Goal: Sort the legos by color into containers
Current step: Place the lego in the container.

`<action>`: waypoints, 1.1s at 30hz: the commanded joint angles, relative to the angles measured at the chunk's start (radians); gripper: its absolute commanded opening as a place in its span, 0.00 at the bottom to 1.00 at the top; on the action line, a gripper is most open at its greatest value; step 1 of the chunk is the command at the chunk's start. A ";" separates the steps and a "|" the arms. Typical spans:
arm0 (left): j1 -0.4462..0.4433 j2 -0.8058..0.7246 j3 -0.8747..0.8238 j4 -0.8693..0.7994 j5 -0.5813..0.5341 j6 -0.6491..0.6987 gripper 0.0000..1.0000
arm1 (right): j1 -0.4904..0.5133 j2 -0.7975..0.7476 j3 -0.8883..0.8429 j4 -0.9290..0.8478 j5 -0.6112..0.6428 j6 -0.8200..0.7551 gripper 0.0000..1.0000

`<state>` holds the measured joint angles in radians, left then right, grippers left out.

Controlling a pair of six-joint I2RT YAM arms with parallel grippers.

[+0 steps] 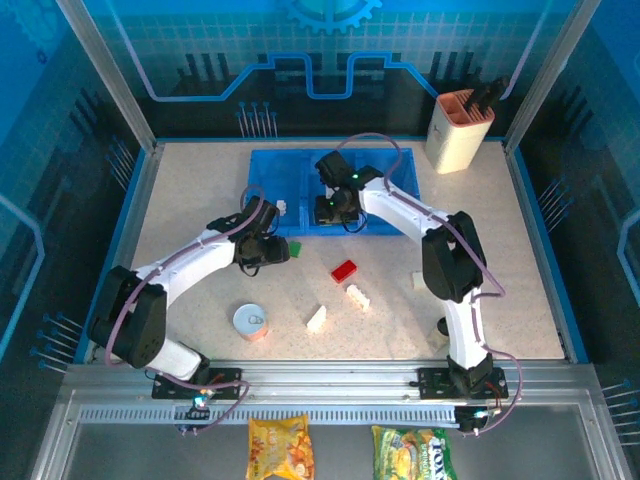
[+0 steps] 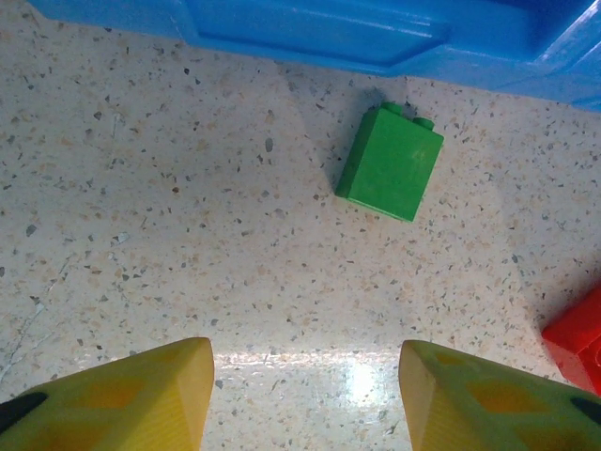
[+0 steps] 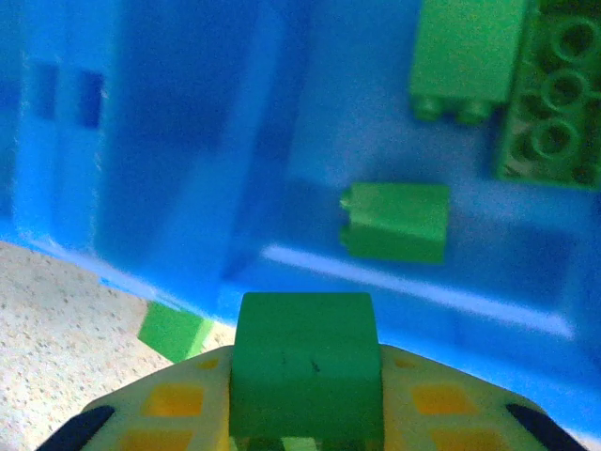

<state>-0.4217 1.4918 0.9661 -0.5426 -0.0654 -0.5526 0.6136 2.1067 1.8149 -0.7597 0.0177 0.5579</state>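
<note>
My right gripper (image 3: 306, 399) is shut on a green lego (image 3: 304, 349) and hangs over the near edge of the blue tray (image 3: 169, 141); in the top view it (image 1: 331, 210) is above the tray's middle (image 1: 300, 172). Three green legos lie in the compartment below: (image 3: 395, 222), (image 3: 467, 54), (image 3: 554, 94). My left gripper (image 2: 307, 365) stands open above bare table, just short of a green lego (image 2: 390, 162) beside the tray wall (image 2: 376, 33). A red lego (image 2: 577, 340) lies at its right. In the top view the left gripper (image 1: 274, 250) is beside that green lego (image 1: 295, 246).
On the table lie a red lego (image 1: 344, 270) and white legos (image 1: 357, 297), (image 1: 316, 319), (image 1: 420, 281). One white lego (image 1: 281, 208) sits at the tray's left compartment. A round tin can (image 1: 251, 322) stands near the front left. A beige knife block (image 1: 459, 130) stands back right.
</note>
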 commanded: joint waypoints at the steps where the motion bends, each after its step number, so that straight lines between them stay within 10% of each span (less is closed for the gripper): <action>1: 0.002 -0.030 -0.015 0.006 0.024 -0.028 0.56 | -0.012 0.062 0.070 0.014 -0.055 -0.042 0.27; 33: 0.000 -0.023 -0.003 -0.008 0.037 -0.021 0.56 | -0.075 0.225 0.173 0.120 -0.071 -0.035 0.43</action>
<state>-0.4217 1.4845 0.9485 -0.5335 -0.0536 -0.5709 0.5419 2.3444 1.9900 -0.6437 -0.0452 0.5301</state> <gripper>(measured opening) 0.555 0.430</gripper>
